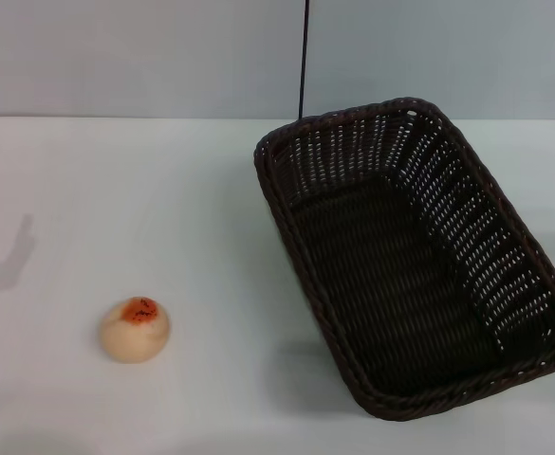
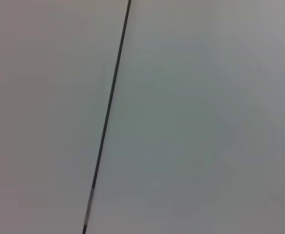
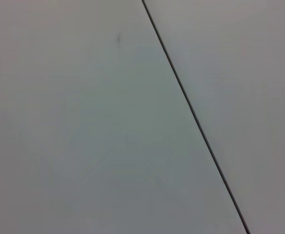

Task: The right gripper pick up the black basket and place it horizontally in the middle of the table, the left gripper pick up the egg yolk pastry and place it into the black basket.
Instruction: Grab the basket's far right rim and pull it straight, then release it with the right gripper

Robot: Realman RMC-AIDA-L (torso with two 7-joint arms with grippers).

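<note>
The black basket is a large dark woven wicker basket standing on the white table, right of the middle, its long side running from the back towards the front right. It is empty. The egg yolk pastry is a small pale beige bun with an orange-red patch on top, lying on the table at the front left, well apart from the basket. Neither gripper shows in any view. Both wrist views show only a plain pale wall with a thin dark seam.
A pale wall with a thin dark vertical seam stands behind the table's far edge. A faint arm shadow falls on the table's left side. Bare tabletop lies between the pastry and the basket.
</note>
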